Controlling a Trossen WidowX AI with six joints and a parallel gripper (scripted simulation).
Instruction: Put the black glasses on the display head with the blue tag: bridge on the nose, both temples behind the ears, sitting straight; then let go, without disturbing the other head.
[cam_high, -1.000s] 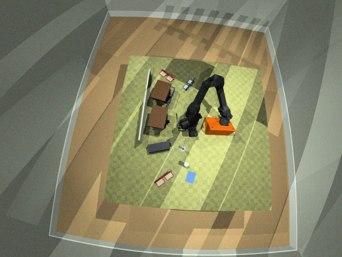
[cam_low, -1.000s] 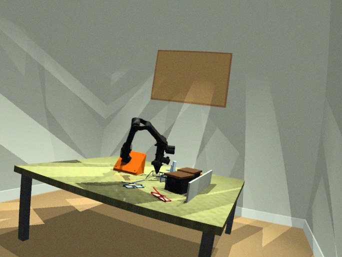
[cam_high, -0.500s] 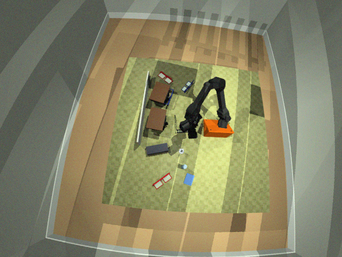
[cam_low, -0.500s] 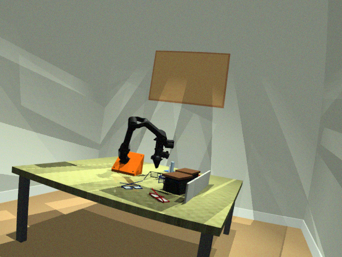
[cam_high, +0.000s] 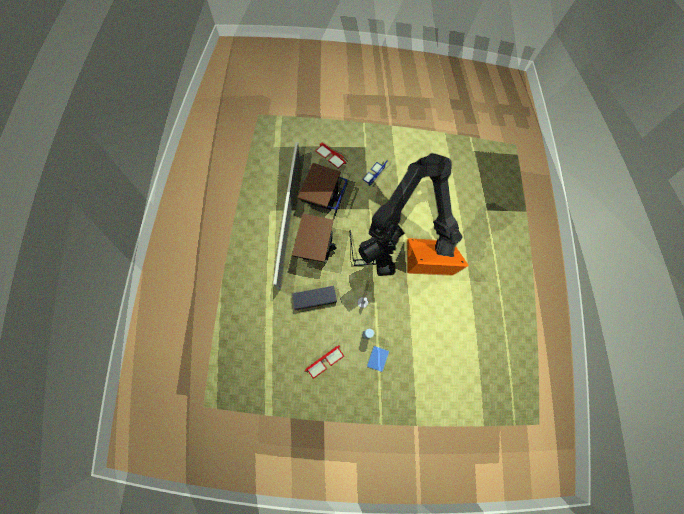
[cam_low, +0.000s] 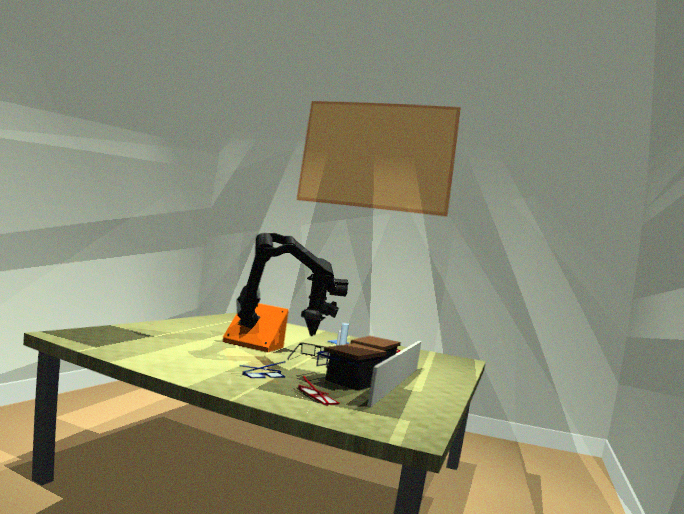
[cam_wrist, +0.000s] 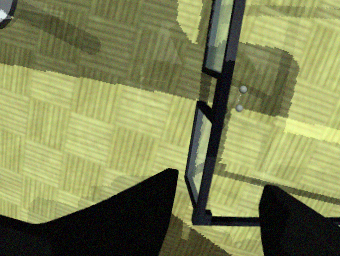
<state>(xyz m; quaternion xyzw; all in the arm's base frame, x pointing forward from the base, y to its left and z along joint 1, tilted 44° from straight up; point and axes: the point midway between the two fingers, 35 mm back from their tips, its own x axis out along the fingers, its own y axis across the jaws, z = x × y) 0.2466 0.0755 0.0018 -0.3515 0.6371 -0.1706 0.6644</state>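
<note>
The black glasses (cam_high: 352, 248) (cam_low: 306, 349) (cam_wrist: 227, 67) lie on the table just in front of the two display heads, temples unfolded. The heads are dark blocks with brown tops: one nearer the arm (cam_high: 313, 237) (cam_low: 353, 353) and one behind it (cam_high: 319, 185) (cam_low: 377, 342), which has a blue piece on its side. I cannot tell which head carries the tag. My gripper (cam_high: 383, 268) (cam_low: 311, 331) (cam_wrist: 219, 188) hangs just above one end of the glasses. Its fingers stand apart, with the frame's corner below and between them but not gripped.
A white upright panel (cam_high: 284, 221) (cam_low: 393, 370) stands behind the heads. Red glasses (cam_high: 330, 152) (cam_low: 317, 394), a second red pair (cam_high: 321, 363) and blue glasses (cam_high: 374, 171) (cam_low: 263, 373) lie about. A grey box (cam_high: 314, 297), a pale cylinder (cam_high: 368, 333), a blue card (cam_high: 377, 357) and the orange arm base (cam_high: 434, 259) are nearby.
</note>
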